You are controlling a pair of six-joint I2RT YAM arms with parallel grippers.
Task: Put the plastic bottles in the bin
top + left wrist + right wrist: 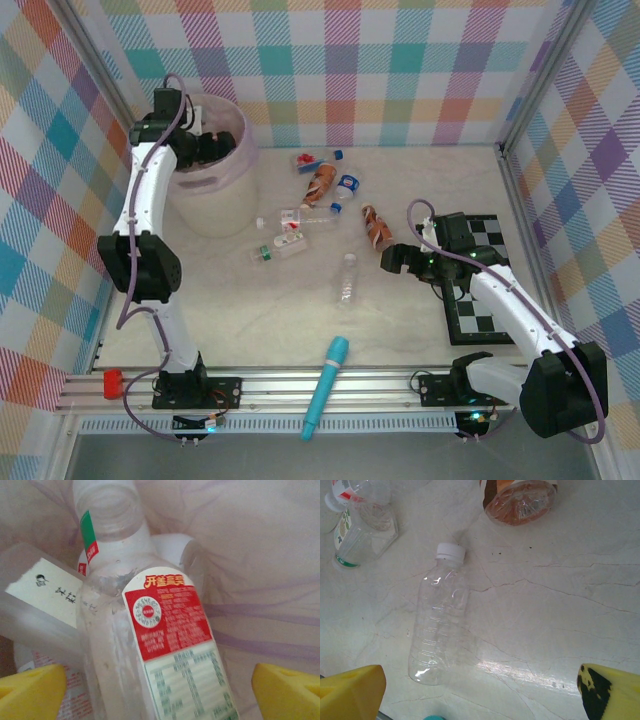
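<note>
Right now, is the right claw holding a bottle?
No, the right gripper hangs open and empty above a clear bottle lying on the table.

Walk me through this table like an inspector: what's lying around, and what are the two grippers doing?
Surface: pale marbled table, no spills seen.
Job's things: several plastic bottles loose mid-table; red-labelled bottle and others inside the bin.
Clutter: teal cylinder across the near rail; chequered board at the right.
Grippers: left gripper open over the bin; right gripper open near a clear bottle.
Cables: purple cables hang in loose loops, no snag seen.
Surroundings: plaid walls on three sides.
</note>
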